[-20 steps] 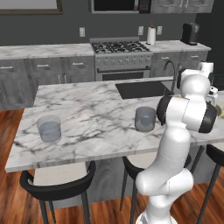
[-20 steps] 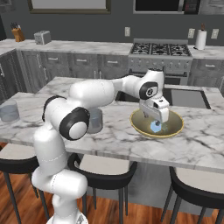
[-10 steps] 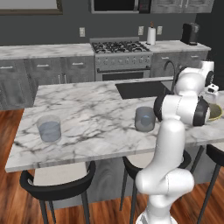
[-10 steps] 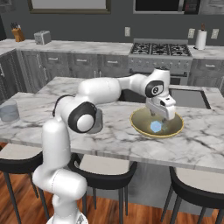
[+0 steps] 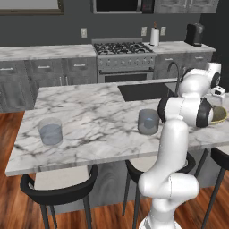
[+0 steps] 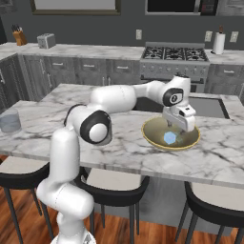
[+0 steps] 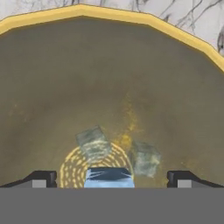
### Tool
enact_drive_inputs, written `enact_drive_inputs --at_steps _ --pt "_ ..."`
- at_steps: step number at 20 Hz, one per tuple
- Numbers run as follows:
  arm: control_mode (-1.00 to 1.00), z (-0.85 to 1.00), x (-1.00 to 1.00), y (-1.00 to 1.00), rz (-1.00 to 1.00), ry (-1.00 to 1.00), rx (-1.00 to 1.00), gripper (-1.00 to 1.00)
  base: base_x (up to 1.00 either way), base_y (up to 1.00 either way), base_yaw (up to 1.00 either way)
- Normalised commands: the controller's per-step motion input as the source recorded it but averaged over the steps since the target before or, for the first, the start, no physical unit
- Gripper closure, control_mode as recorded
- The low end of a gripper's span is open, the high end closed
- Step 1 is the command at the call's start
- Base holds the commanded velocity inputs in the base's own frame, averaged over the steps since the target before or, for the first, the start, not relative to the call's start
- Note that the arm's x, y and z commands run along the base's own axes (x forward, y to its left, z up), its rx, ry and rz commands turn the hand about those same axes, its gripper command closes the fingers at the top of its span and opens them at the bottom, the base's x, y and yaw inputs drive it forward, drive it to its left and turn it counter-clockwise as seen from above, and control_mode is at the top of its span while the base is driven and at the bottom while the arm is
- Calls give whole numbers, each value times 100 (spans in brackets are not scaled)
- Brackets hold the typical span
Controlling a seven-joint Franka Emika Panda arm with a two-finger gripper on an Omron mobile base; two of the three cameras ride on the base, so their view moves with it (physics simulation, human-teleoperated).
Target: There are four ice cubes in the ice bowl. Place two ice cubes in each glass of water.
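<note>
From the left base view, you have two glasses of water on the marble surface [image 5: 98, 112]: the left glass [image 5: 50, 131] far off and the nearer glass [image 5: 148, 121] beside the arm. You can't tell if either holds ice yet.

From the right base view, your gripper [image 6: 180, 126] is lowered into the ice bowl [image 6: 152, 136], just above a pale-blue ice cube [image 6: 169, 138].

In the hand view, your gripper [image 7: 109, 178] is wide, holding nothing, one blue cube [image 7: 108, 177] between its tips and two duller cubes [image 7: 93, 143] just beyond. Judging by this, most transfers remain.
</note>
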Motion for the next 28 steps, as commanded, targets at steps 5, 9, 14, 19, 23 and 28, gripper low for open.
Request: enact_drive_inputs --at_steps 5,9,14,19,23,28 --pt "-100 -10 -4 0 -3 0 0 -100 0 0 0" --pt "-100 -33 -18 20 -4 0 0 -100 0 0 0" --pt "-100 -1 0 21 -4 0 0 -100 0 0 0" --pt "-100 -2 -14 7 -5 0 0 -100 0 0 0" --pt "-100 -20 -8 0 -4 0 0 -100 0 0 0" --pt "-100 -16 5 12 -2 0 0 -100 0 0 0"
